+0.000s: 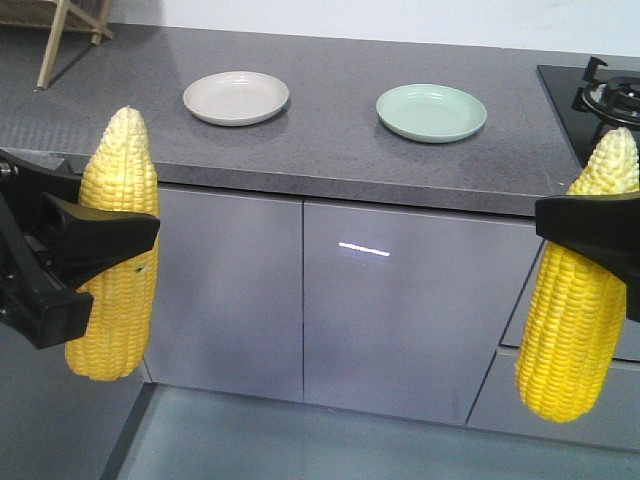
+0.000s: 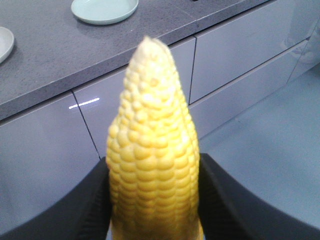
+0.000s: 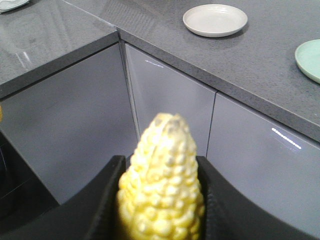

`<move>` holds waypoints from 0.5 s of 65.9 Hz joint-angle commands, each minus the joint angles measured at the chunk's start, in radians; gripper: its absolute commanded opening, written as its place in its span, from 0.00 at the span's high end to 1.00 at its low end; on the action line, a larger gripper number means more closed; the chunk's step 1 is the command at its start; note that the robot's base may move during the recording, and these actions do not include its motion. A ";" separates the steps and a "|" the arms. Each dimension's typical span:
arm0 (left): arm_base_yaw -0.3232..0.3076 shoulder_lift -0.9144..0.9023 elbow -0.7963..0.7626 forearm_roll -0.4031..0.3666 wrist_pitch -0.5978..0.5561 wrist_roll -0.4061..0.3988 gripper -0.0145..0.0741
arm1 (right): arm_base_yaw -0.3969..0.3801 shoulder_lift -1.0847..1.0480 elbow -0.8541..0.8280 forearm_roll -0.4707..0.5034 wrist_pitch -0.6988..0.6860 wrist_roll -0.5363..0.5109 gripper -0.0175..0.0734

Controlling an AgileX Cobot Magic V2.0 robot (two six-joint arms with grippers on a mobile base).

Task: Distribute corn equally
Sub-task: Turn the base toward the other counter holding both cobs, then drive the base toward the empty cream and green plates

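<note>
Two of everything to pair off. Widest, the grey bench [image 1: 330, 150] spanning the view, with pale cupboard doors [image 1: 400, 300] under its front edge and a black hob [image 1: 600, 100] at its right end. Set well back from that front edge: a beige plate [image 1: 236, 97] left of middle and a green plate [image 1: 431, 111] right of middle, well apart, both bare. Held out in front of the doors, not yet over the bench: the left cob [image 1: 118, 310], upright with pale tip up, pinched about its middle by the left gripper [image 2: 155, 215]; the right cob [image 1: 575, 330], leaning slightly, tip up, clamped the same way by the right gripper [image 3: 160, 210]. Judged to be the carry stage, with nothing delivered. To do it well: raise each cob clear above the front edge before reaching in; send left to beige and right to green to avoid crossing arms; turn each cob flat over the plate's centre, lower until touching, only then release, guarding against a roll over the shallow rim.
</note>
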 commanded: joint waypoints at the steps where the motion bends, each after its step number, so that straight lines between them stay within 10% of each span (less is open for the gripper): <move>1: 0.002 -0.008 -0.022 -0.017 -0.066 -0.002 0.55 | -0.005 -0.004 -0.024 0.026 -0.060 -0.006 0.62; 33: 0.002 -0.008 -0.022 -0.017 -0.066 -0.002 0.55 | -0.005 -0.004 -0.024 0.026 -0.060 -0.006 0.62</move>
